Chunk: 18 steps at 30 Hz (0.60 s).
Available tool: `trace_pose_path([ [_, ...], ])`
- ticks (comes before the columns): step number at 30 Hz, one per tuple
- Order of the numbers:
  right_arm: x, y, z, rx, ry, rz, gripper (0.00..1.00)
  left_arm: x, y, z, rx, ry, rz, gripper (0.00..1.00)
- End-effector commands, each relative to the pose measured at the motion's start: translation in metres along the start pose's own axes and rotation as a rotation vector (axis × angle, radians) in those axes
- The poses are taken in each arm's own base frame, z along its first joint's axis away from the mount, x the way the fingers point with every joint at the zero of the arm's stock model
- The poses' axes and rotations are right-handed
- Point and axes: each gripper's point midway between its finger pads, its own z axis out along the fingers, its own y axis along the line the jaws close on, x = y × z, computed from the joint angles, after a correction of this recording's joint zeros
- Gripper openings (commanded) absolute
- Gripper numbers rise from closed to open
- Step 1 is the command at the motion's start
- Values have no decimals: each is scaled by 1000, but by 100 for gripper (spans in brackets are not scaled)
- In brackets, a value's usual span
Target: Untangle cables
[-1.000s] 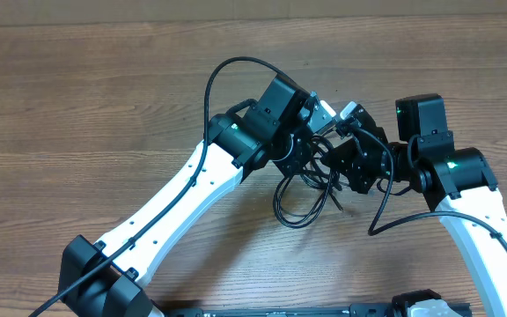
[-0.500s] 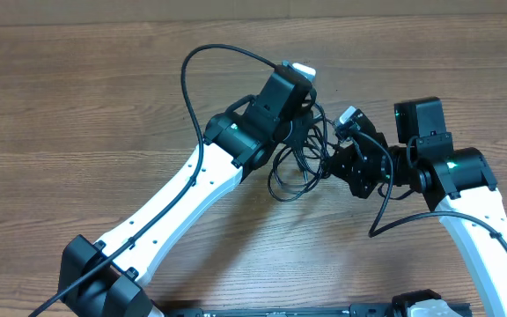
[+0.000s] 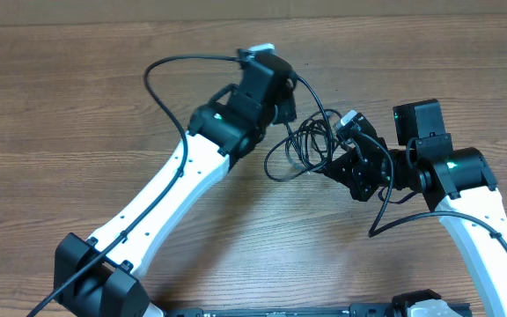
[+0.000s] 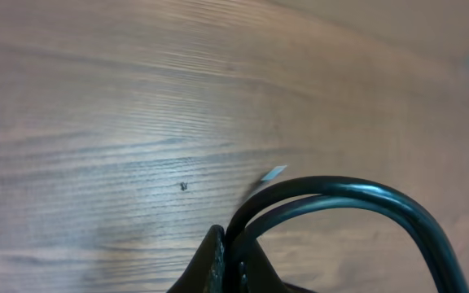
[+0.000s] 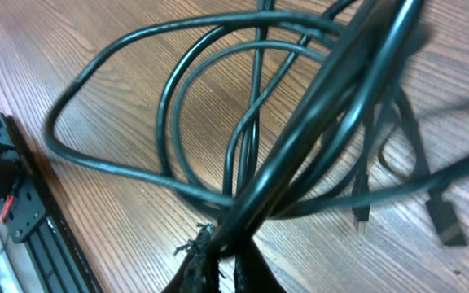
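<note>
The left end effector (image 3: 282, 88) is clamped on a loop of the cables (image 3: 304, 145). Its wrist view shows two black strands arching up out of the closed fingers (image 4: 212, 264), with bare surface (image 3: 86, 97) behind. The right end effector (image 3: 331, 161) is likewise pinched shut on the cables. In its own view several strands run out from its fingertips, and beyond them loops fan away with two plugs (image 5: 444, 221) hanging above the wood.

Between the two, the bundle hangs in slack loops about the middle of the surface, toward the far side. The left end effector is at its far-left edge and the right one at its near-right edge.

To my eye this is the pulling-apart step: each arm has a different part, and the loops look loose but crossed, not yet freed. The next move calls for drawing the two holds apart slowly and watching which strand snags. Then one side should let go and regrip at that crossing.
</note>
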Motion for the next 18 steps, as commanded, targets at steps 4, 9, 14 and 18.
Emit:
trace_pose_path([
  [4,-2,7,-3,-20,-12,23,4,-25,25,-6,-51,-71,-364,4],
  [9,-3,8,-3,-26,-15,26,4,-27,27,-5,-54,-76,-381,5],
  [14,-5,7,-3,-22,-24,19,4,-26,27,-5,-54,-75,-376,4],
  [18,-10,5,-3,-15,-41,5,6,-27,27,-5,-56,-73,-292,4],
])
